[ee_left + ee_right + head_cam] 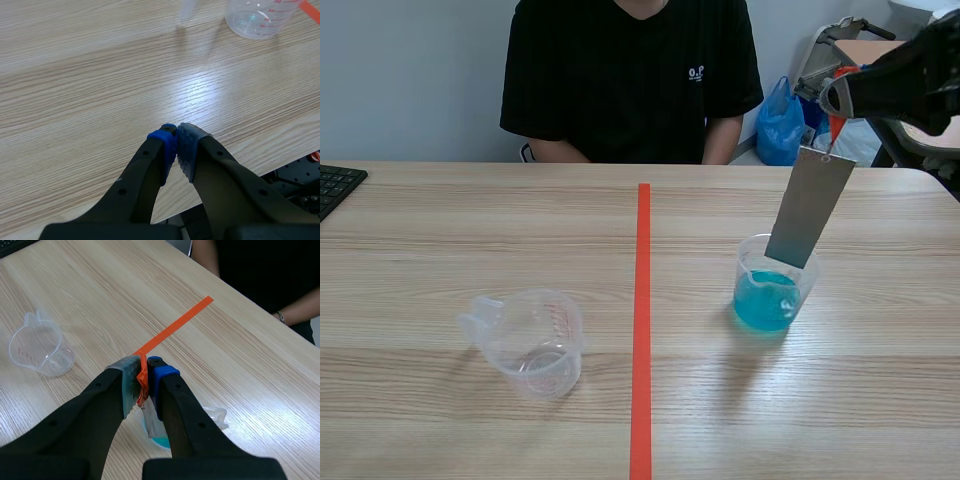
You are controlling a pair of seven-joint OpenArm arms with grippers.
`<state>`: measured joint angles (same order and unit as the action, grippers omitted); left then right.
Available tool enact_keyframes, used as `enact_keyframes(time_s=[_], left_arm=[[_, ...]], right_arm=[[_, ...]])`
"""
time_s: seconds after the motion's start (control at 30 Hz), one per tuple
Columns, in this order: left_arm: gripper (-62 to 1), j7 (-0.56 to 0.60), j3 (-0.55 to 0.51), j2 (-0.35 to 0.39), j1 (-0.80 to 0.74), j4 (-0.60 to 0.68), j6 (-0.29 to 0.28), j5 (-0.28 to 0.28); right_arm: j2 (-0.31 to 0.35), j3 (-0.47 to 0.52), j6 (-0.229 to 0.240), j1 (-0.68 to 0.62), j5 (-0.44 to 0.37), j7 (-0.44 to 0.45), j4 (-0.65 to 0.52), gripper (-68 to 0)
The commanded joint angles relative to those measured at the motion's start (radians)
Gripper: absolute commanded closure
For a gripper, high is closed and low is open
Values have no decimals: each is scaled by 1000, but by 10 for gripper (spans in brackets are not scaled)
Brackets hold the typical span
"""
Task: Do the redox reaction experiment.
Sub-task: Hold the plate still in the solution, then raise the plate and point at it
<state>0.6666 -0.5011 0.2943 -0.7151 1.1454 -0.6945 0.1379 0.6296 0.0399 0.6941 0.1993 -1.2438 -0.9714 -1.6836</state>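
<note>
Pale wood-grain desk (470,230) runs away to a person (630,80) in a black T-shirt seated across it, and an orange-red tape line (643,300) splits it down the middle.

The right fingers (161,374) are raised over the right half. They are closed on an orange-red tab (142,382), from which a flat, dull-grey metal strip (810,205) hangs. Its long axis is near upright, with the lower end leaning toward the tape line. That end sits inside the rim of a clear plastic beaker (775,290) holding blue liquid, directly below the fingers. Whether the strip's edge is already wetted I cannot tell.

The coming move looks like a straight lowering along the strip's own length, and the right arm is the only one placed for it.

The left fingers (167,145) are pressed together on nothing, low over bare desk. A clear, empty measuring cup (525,340) with a spout and red graduations stands ahead of them on the left half, well apart from the beaker.
</note>
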Motion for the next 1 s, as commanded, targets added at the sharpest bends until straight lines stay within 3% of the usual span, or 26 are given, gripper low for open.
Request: enact_keyframes(time_s=[0.0,0.27,0.73,0.97], left_arm=[[-27,18,-12,8,-5,8,-2,-13],[-27,18,-12,8,-5,8,-2,-13],[-27,18,-12,11,-4,8,-2,-13],[-27,17,-12,78,38,6,-2,-20]], right_arm=[[27,19,-19,20,-28,11,-19,-13],[32,27,-58,85,-66,-11,-38,-13],[63,27,-75,136,-130,-10,-38,-13],[63,27,-75,135,-135,-10,-38,-13]])
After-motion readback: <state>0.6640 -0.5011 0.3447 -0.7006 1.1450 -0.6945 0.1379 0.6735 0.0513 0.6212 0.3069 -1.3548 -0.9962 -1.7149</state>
